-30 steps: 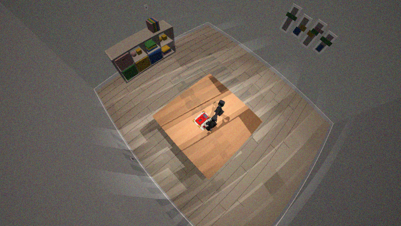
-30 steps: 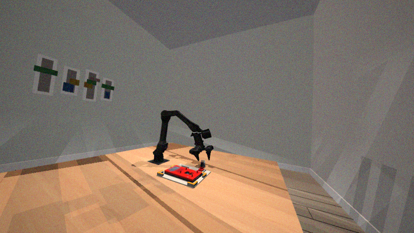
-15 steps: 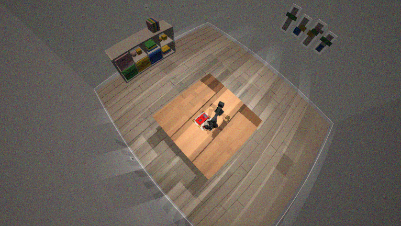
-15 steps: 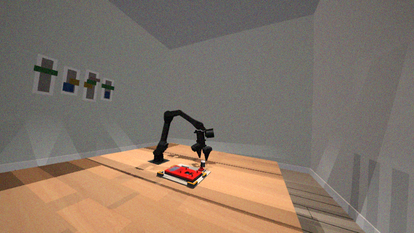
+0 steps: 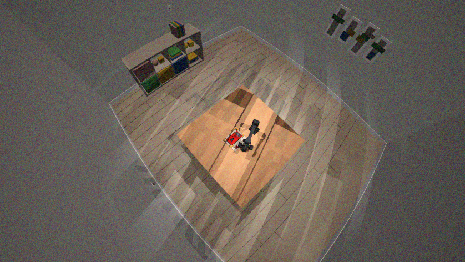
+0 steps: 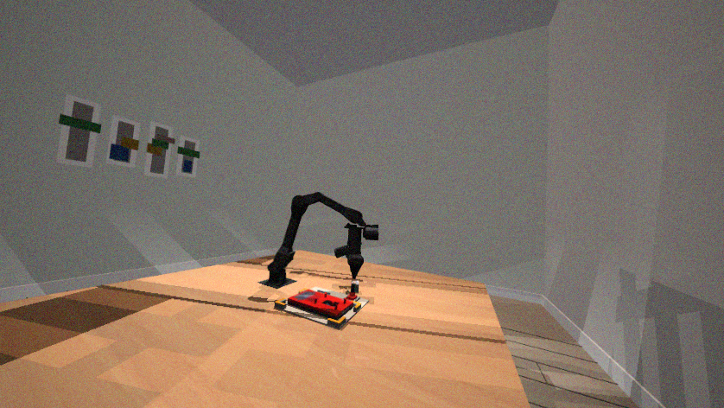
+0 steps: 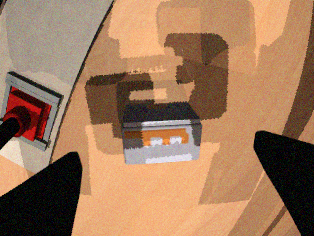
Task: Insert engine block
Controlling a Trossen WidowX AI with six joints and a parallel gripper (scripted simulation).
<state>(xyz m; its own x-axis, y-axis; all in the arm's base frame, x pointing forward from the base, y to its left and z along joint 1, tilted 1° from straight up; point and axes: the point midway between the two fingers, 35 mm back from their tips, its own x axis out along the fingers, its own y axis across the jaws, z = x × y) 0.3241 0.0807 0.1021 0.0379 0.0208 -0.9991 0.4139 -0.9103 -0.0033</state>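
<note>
The engine block is a small grey block with an orange patterned top. It lies on the wooden table just beside the car body's plate. The car body is red and sits on a pale base plate with yellow and black corners. A separate small red piece on the plate shows at the left edge of the wrist view. My gripper is open and empty, pointing down close over the block, with one finger on each side of it in the wrist view.
The arm's base stands behind the plate. A shelf with coloured boxes stands far off on the floor. Framed pictures hang on the wall. The table's right edge drops to the floor.
</note>
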